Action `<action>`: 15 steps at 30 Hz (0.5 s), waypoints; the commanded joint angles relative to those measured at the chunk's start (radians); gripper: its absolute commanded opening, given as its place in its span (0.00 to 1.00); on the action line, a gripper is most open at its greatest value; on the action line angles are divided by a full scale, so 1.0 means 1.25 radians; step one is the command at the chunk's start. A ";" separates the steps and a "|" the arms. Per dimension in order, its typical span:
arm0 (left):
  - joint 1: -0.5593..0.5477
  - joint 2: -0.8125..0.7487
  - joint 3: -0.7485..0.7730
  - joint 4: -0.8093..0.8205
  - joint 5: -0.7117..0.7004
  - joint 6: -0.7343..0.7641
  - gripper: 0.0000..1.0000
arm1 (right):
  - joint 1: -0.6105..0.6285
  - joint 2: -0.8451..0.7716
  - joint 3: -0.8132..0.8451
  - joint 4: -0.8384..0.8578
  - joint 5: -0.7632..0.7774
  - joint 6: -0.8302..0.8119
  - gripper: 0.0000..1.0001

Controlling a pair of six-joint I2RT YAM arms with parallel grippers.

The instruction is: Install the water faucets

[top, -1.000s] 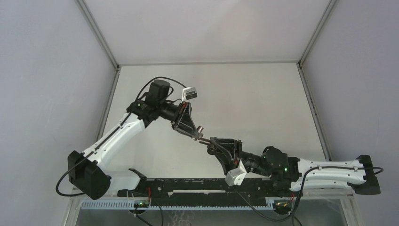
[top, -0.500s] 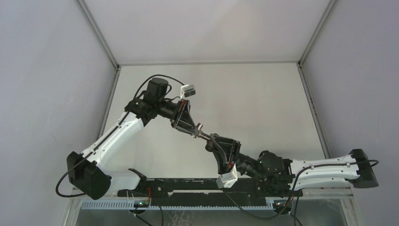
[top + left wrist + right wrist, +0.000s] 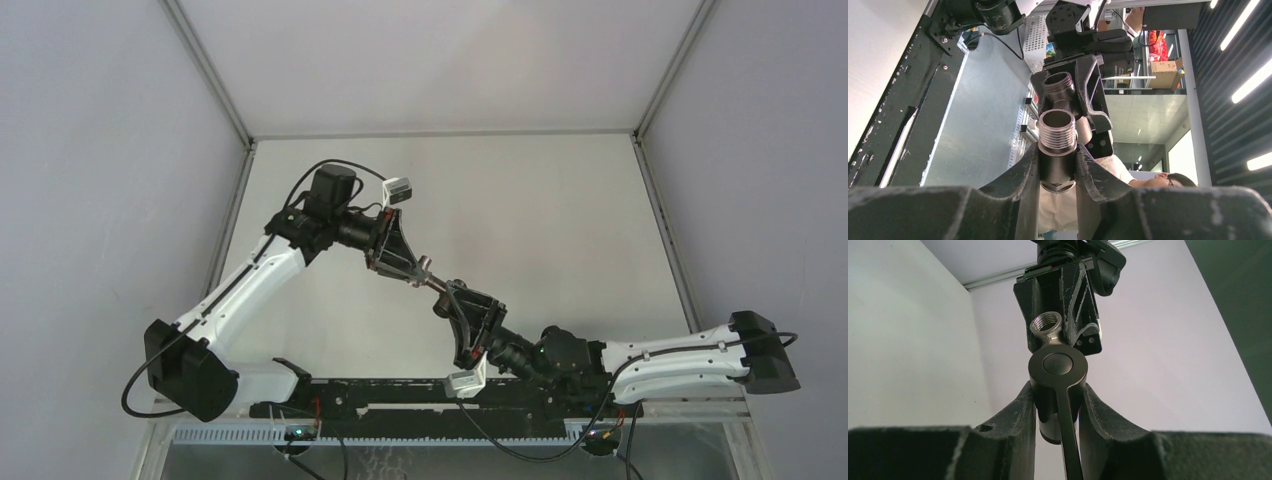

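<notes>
The water faucets are two pieces, both held above the table. My left gripper (image 3: 414, 271) (image 3: 1057, 156) is shut on the silvery threaded fitting (image 3: 1056, 131) (image 3: 1046, 323) (image 3: 425, 268). Facing it, my right gripper (image 3: 449, 297) (image 3: 1058, 396) is shut on the dark T-shaped tap piece (image 3: 1058, 365) (image 3: 1058, 85); its thin lever (image 3: 1068, 432) runs back between the fingers. In the top view the two pieces meet end to end, roughly in line. Whether they touch is hidden by the fingers.
The pale table (image 3: 560, 210) lies under both arms, with grey walls on the left, right and back. A black rail (image 3: 400, 395) runs along the near edge between the arm bases.
The right arm has stretched further left and rolled its wrist, turning the tap piece. The left gripper has barely moved. Both grips are unchanged.
</notes>
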 commanded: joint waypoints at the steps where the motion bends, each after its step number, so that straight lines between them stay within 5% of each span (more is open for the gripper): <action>1: -0.004 -0.012 0.029 0.002 0.033 -0.002 0.00 | 0.005 -0.033 0.008 0.039 -0.021 0.054 0.00; 9: -0.005 -0.032 0.037 0.012 0.022 0.019 0.00 | -0.031 -0.060 0.008 0.039 -0.146 0.284 0.00; 15: -0.012 -0.064 -0.001 0.155 0.002 -0.078 0.00 | -0.076 -0.046 0.007 0.061 -0.227 0.433 0.00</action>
